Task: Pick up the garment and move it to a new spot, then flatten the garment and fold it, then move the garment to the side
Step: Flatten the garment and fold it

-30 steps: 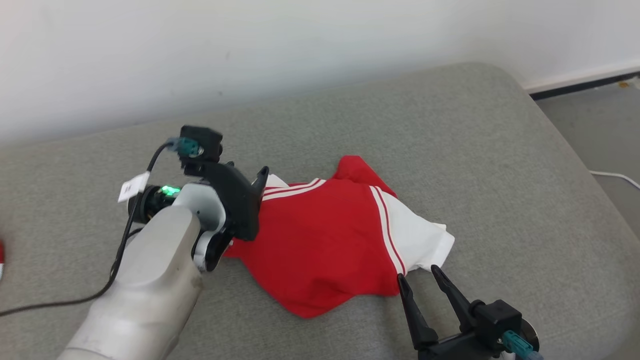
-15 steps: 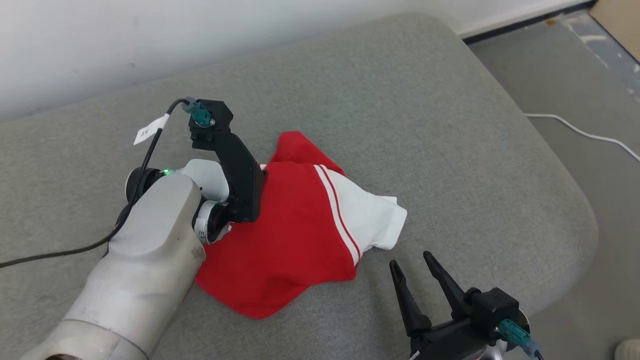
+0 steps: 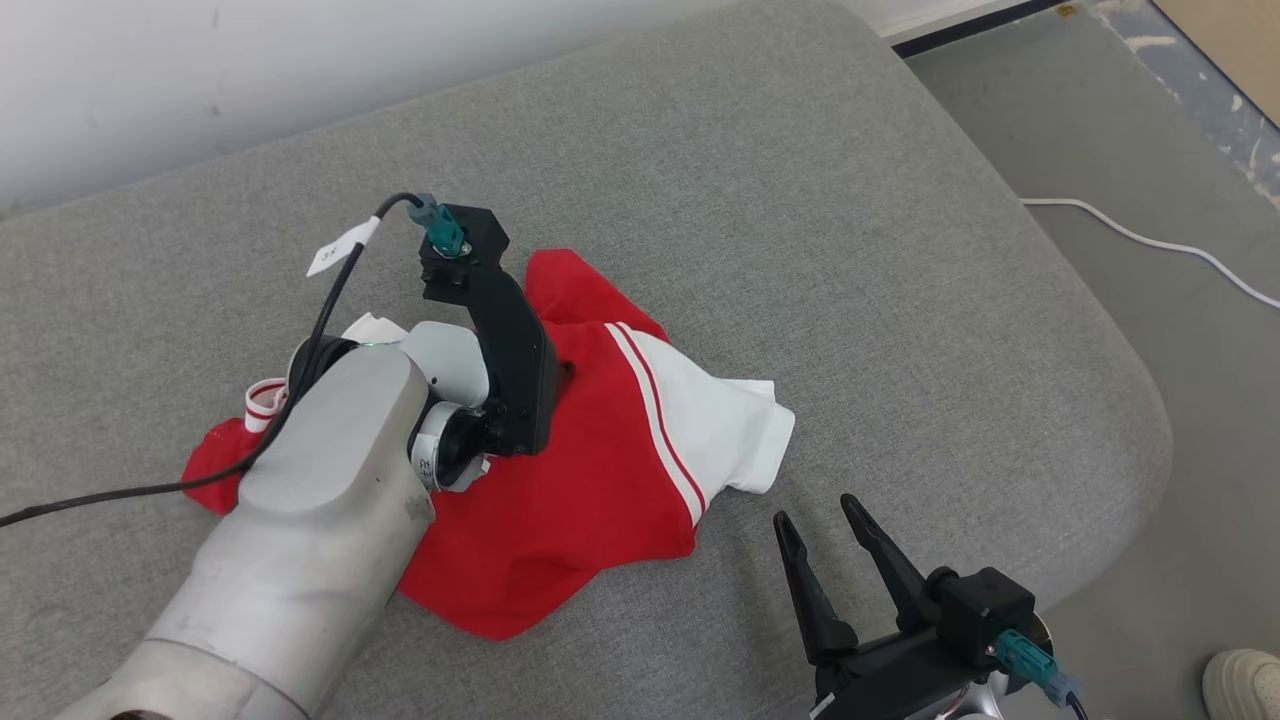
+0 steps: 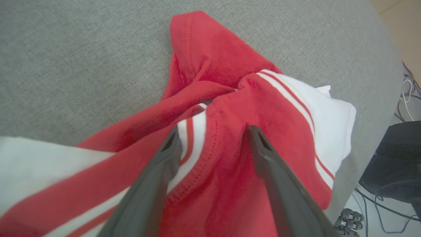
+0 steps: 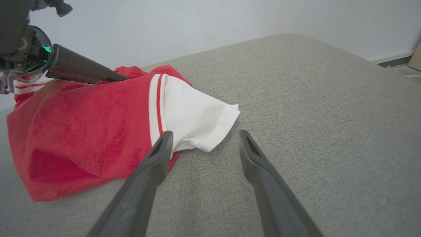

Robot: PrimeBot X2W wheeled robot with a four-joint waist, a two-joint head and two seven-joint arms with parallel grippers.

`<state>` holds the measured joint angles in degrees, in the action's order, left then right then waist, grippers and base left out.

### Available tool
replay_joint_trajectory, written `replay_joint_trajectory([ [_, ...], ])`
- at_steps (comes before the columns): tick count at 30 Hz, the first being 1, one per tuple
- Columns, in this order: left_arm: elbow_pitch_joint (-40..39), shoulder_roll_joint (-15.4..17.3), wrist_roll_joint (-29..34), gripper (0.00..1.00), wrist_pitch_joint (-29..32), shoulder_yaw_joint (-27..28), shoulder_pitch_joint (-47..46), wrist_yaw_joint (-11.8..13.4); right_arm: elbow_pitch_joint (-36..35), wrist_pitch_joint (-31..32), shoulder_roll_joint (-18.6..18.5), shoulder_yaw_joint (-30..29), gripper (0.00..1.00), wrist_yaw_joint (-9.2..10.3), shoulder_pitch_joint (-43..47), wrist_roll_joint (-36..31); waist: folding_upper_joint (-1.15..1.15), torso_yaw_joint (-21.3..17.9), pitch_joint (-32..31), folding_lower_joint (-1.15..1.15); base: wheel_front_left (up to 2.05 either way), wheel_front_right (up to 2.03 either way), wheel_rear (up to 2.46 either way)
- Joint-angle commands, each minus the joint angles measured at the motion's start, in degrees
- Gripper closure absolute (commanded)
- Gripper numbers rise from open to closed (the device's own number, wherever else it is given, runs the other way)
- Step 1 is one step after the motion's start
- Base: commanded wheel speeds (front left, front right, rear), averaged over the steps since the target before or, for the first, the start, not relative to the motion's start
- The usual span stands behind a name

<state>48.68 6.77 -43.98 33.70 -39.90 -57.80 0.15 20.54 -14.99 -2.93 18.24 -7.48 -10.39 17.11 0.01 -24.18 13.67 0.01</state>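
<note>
The garment [image 3: 600,470] is a red shirt with white sleeves and red-striped trim, lying crumpled on the grey cushion [image 3: 800,250]. My left gripper [image 4: 213,131] points down onto its middle, open, with a raised red fold and a striped edge between the two fingers. In the head view my left forearm [image 3: 320,500] covers part of the garment. My right gripper [image 3: 816,512] hovers open just off the garment's near right edge, close to the white sleeve [image 5: 194,115], with nothing between its fingers [image 5: 158,154].
The cushion's rounded right edge drops to a grey floor [image 3: 1150,120] where a white cable [image 3: 1150,240] lies. A shoe [image 3: 1245,680] shows at the lower right corner. A pale wall [image 3: 300,60] runs behind the cushion. A black cable [image 3: 150,490] trails from my left wrist.
The head camera has swung right and down. My left gripper has moved further over the garment, and a striped cuff and red cloth now show left of the arm. The right gripper has shifted a little and sunk slightly.
</note>
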Motion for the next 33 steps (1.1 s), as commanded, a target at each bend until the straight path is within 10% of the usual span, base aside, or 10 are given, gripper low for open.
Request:
replay_joint_trajectory([
  [1,-0.7,0.3,0.3,0.65,-0.8,-0.4,1.0,-0.6,-0.3,-0.2,0.1,0.2,0.00,-0.03,-0.3,0.3,-0.01,0.1,-0.1,-0.01,0.00,0.00,0.00],
  [2,-1.0,0.4,0.6,1.00,-1.4,-0.6,1.2,-0.9,-0.3,-0.2,0.1,0.3,0.00,-0.03,-0.4,0.4,-0.01,0.1,-0.1,-0.01,0.00,0.00,0.00],
  [21,-16.4,-0.4,-0.7,1.00,-21.9,2.7,4.2,-3.5,-0.1,-0.2,0.1,-1.9,0.00,-0.03,1.3,-1.4,-0.01,7.2,-3.0,-0.01,0.00,0.00,0.00],
  [33,-44.1,11.4,-8.5,1.00,-28.6,12.9,36.7,6.4,0.2,0.1,0.0,-3.2,0.00,-0.03,3.9,-2.7,-0.01,15.5,-7.6,-0.01,0.00,0.00,0.00],
])
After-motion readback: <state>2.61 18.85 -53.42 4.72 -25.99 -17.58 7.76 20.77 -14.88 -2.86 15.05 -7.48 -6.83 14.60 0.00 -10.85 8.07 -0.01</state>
